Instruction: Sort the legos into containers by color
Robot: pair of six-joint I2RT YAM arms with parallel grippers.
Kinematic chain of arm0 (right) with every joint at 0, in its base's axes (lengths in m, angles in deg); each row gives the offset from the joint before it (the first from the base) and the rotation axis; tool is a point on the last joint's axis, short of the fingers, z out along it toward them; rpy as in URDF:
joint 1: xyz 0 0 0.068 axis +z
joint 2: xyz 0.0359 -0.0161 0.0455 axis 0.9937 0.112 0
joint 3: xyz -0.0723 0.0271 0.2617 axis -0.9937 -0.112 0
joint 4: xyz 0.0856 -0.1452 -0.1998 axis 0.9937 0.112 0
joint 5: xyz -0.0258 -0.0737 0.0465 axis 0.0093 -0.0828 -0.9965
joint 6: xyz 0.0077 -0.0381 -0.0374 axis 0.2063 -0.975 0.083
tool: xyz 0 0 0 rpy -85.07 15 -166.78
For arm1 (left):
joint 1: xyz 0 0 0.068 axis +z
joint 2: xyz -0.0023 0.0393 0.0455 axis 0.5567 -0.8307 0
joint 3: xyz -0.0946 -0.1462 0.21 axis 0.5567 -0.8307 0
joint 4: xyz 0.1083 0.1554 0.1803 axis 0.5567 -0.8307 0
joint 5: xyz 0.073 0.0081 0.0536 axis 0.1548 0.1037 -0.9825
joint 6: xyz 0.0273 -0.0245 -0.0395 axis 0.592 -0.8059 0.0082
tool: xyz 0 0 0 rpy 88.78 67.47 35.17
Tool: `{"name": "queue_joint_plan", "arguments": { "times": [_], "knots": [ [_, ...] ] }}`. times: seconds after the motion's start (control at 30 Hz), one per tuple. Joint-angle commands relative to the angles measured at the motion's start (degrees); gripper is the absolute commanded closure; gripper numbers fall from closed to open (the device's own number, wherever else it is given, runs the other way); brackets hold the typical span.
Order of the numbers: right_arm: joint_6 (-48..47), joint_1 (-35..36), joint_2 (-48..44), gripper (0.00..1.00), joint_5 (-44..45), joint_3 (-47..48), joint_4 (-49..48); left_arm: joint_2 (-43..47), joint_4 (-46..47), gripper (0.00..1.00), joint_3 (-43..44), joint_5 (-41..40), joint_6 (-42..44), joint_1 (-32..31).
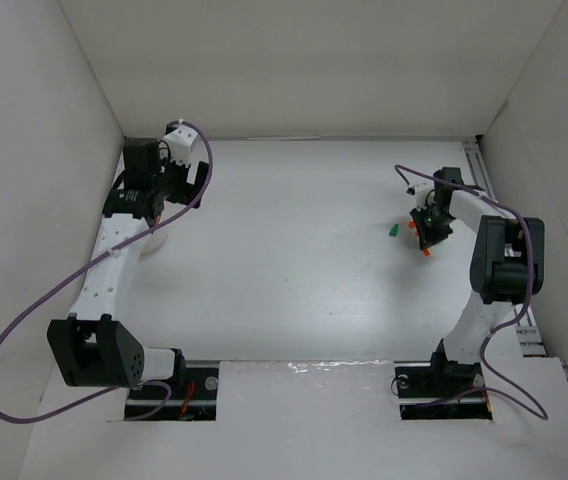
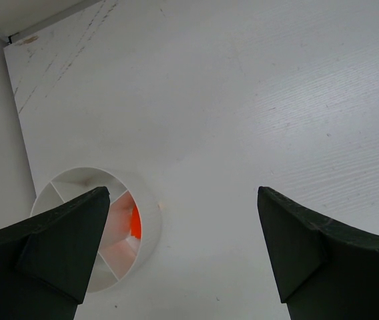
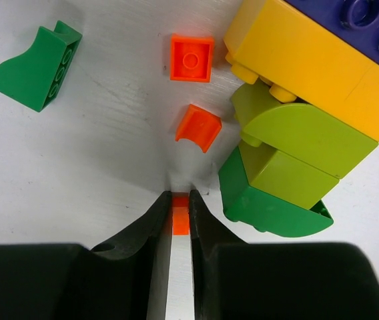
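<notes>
In the right wrist view my right gripper (image 3: 181, 203) is shut on a small orange lego (image 3: 181, 219), its tips down at the table. Just ahead lie a curved orange lego (image 3: 199, 127) and a square orange one (image 3: 191, 58). A green lego (image 3: 36, 67) lies to the far left. At the right sit a yellow lego (image 3: 309, 63), a purple-blue one (image 3: 363, 27), lime ones (image 3: 296, 130) and a dark green one (image 3: 269, 207), all touching. My left gripper (image 2: 184, 200) hangs open above the table beside the white divided container (image 2: 151, 207), which holds an orange lego (image 2: 135, 223).
From above, the container (image 1: 157, 243) peeks out under the left arm at the far left, and the green lego (image 1: 392, 231) lies left of the right gripper (image 1: 426, 235). White walls enclose the table on three sides. A purple cable loops off each arm.
</notes>
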Motion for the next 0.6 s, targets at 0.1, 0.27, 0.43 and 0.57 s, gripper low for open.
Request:
{"name": "queue_joint_plan", "arguments": {
  "times": [0.1, 0.27, 0.43, 0.57],
  "knots": [
    [-0.12, 0.53, 1.37, 0.86, 0.24, 0.36, 1.67, 2.16, 3.58, 0.09, -2.13, -0.64, -0.23, -0.12],
    [2.51, 1.67, -0.56, 0.89, -4.58, 4.83, 4.99, 6.28, 8.75, 0.07, -6.87, 0.22, -2.77, -0.12],
    [8.05, 5.35, -1.1, 0.9, -15.89, 16.24, 8.08, 12.69, 14.12, 0.02, -14.15, 10.94, -7.5, -0.12],
    [14.72, 9.14, 0.13, 0.93, -21.63, 24.85, 8.09, 17.27, 19.66, 0.04, -18.56, 17.8, -16.19, 0.41]
  ]
}}
